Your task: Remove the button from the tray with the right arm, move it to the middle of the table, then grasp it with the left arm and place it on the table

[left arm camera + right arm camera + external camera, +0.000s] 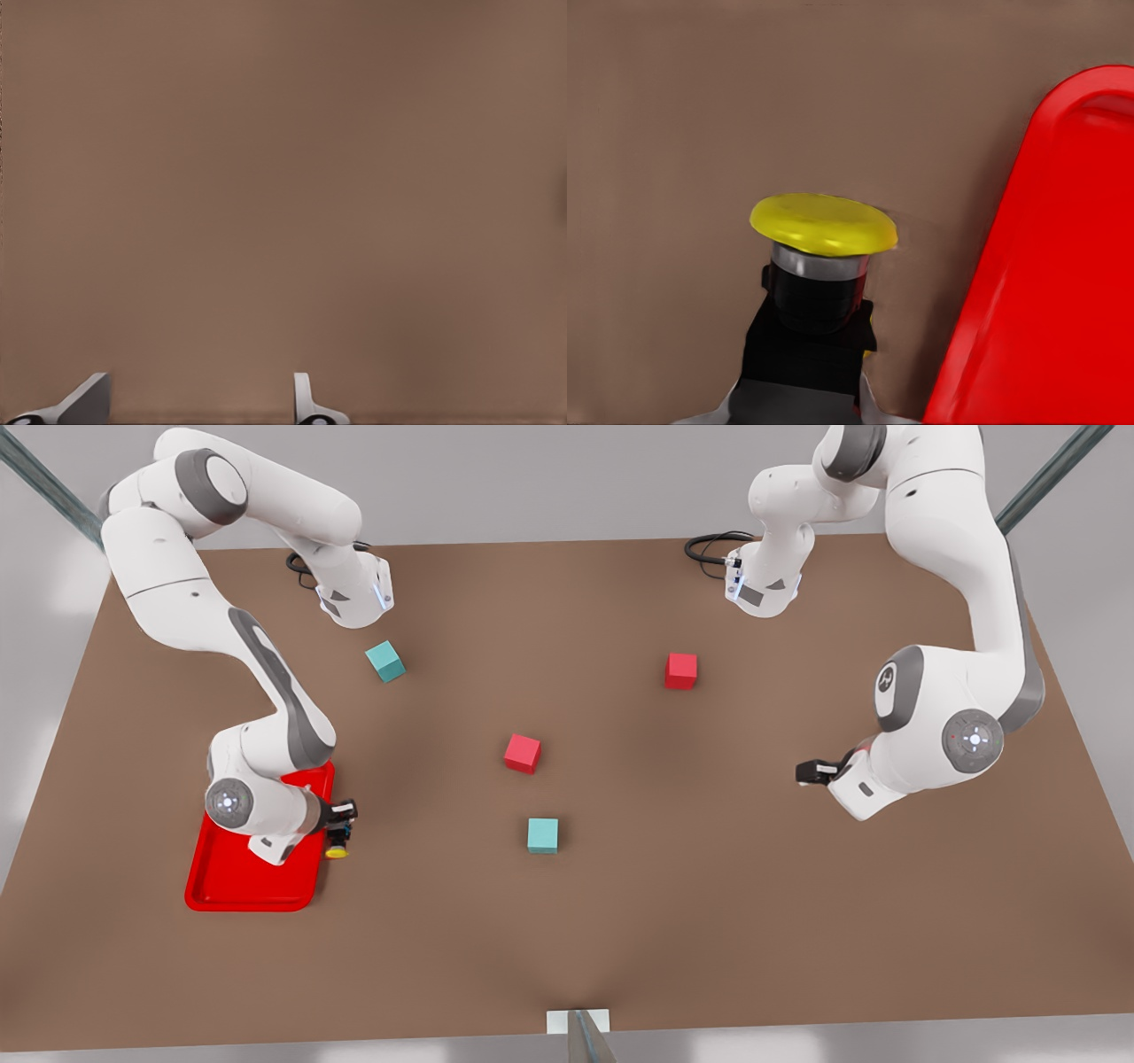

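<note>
While my right claw point(341, 821) pinches the button point(337, 850) just past the tray point(257, 890), the spread left claw point(808, 771) waits; carry and handover remain.

no readable text, labels, brands, numbers or signs on any surface in these views
</note>
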{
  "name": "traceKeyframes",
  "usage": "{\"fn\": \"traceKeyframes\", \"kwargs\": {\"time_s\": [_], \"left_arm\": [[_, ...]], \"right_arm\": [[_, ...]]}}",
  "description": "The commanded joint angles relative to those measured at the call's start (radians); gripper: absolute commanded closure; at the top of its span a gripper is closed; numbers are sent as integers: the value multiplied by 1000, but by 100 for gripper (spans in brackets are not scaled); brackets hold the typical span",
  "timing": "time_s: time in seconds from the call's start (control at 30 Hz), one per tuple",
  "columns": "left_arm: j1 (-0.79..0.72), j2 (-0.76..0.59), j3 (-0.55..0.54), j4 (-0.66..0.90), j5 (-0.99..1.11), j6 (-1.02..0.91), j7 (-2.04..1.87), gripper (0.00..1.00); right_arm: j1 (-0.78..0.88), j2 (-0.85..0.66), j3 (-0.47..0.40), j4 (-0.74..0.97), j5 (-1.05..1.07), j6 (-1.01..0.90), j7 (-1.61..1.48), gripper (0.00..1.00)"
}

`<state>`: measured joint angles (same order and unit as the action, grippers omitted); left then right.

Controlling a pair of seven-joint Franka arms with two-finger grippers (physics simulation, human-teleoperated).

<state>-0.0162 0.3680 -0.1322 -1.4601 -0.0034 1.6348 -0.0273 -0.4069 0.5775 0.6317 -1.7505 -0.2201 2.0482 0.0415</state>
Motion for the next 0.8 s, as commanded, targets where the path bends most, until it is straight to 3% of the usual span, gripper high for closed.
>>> {"fn": "traceKeyframes", "kwargs": {"time_s": [0.0, 0.07, 0.13, 0.2, 0.23, 0.33, 0.77], "left_arm": [[-5, 0, 0, -2, 0, -46, -23, 0], [-2, 2, 0, 3, 0, -44, -25, 0], [2, 11, 0, 3, 0, -38, -22, 0], [6, 11, 0, -3, 2, -44, -22, 0], [6, 11, 0, -3, 2, -44, -22, 0], [6, 12, 0, 0, 2, -39, -22, 0], [15, 16, 9, 3, 11, -36, -10, 0]], "right_arm": [[132, 8, -33, 71, 131, -128, 423, 58], [409, 38, -225, 207, 264, -169, 521, 58], [686, 148, -403, 454, 387, -255, 679, 58], [956, 234, -690, 618, 603, -324, 745, 58], [993, 272, -742, 649, 692, -322, 768, 58], [1031, 374, -750, 779, 703, -329, 874, 58], [1203, 490, -742, 925, 711, -181, 1051, 54]]}}
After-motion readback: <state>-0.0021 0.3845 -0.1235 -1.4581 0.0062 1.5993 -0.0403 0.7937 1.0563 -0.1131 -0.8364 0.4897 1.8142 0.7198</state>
